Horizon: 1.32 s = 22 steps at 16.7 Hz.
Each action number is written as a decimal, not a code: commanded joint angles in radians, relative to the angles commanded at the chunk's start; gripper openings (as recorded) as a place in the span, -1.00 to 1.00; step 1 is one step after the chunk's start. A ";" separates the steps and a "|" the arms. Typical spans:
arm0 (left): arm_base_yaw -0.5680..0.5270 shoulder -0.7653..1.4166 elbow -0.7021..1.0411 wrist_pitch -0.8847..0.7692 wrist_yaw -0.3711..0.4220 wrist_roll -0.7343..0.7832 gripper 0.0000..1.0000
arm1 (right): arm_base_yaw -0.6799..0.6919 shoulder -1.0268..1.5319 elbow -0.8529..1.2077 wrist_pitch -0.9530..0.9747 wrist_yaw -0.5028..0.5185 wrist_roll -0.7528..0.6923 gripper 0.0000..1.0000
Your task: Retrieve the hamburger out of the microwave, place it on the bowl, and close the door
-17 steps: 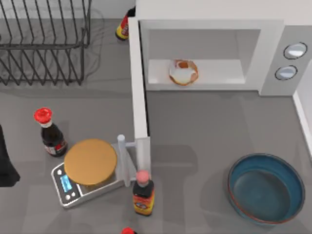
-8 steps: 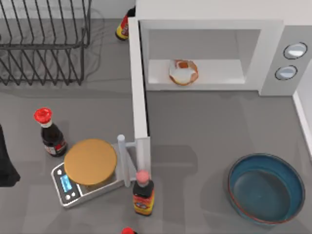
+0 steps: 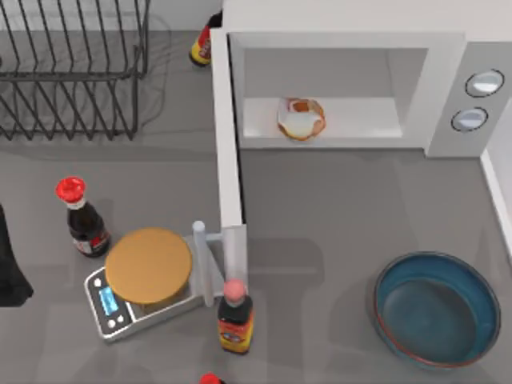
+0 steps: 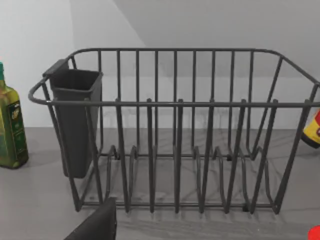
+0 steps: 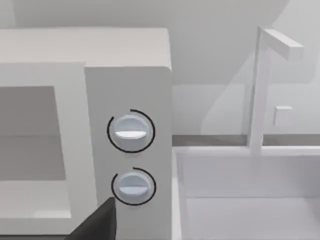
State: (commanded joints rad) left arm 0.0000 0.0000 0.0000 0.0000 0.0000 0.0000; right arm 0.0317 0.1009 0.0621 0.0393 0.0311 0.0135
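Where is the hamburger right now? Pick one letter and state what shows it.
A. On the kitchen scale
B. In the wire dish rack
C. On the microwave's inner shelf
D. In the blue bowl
C. In the top view the hamburger sits on the white floor inside the microwave, whose door stands swung open, while the bowl holds nothing.

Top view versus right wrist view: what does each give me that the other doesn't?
The top view alone gives the hamburger on the cavity floor, the open door, the empty bowl, the scale and sauce bottles. The right wrist view alone gives a white post with a white basin beside the microwave. Both give the microwave and its two buttons.
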 joint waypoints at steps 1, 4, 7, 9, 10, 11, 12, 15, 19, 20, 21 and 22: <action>0.000 0.000 0.000 0.000 0.000 0.000 1.00 | 0.015 0.051 0.030 0.019 0.015 0.007 1.00; 0.000 0.000 0.000 0.000 0.000 0.000 1.00 | 0.076 0.267 0.149 0.094 0.075 0.032 1.00; 0.000 0.000 0.000 0.000 0.000 0.000 1.00 | 0.153 0.556 0.300 0.190 0.150 0.065 1.00; 0.000 0.000 0.000 0.000 0.000 0.000 1.00 | 0.210 0.777 0.412 0.261 0.206 0.090 1.00; 0.000 0.000 0.000 0.000 0.000 0.000 1.00 | 0.240 0.893 0.470 0.297 0.235 0.102 1.00; 0.000 0.000 0.000 0.000 0.000 0.000 1.00 | 0.270 1.011 0.529 0.335 0.265 0.115 1.00; 0.000 0.000 0.000 0.000 0.000 0.000 1.00 | 0.300 1.131 0.588 0.372 0.295 0.128 1.00; 0.000 0.000 0.000 0.000 0.000 0.000 1.00 | 0.389 1.489 0.763 0.482 0.382 0.166 1.00; 0.000 0.000 0.000 0.000 0.000 0.000 1.00 | 0.496 1.926 0.972 0.615 0.487 0.212 1.00; 0.000 0.000 0.000 0.000 0.000 0.000 1.00 | 0.519 2.022 1.017 0.644 0.509 0.222 1.00; 0.000 0.000 0.000 0.000 0.000 0.000 1.00 | 0.541 2.110 1.060 0.670 0.531 0.231 1.00; 0.000 0.000 0.000 0.000 0.000 0.000 1.00 | 0.561 2.190 1.098 0.695 0.550 0.239 1.00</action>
State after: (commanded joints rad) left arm 0.0000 0.0000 0.0000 0.0000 0.0000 0.0000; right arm 0.5924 2.2906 1.1602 0.7339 0.5809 0.2527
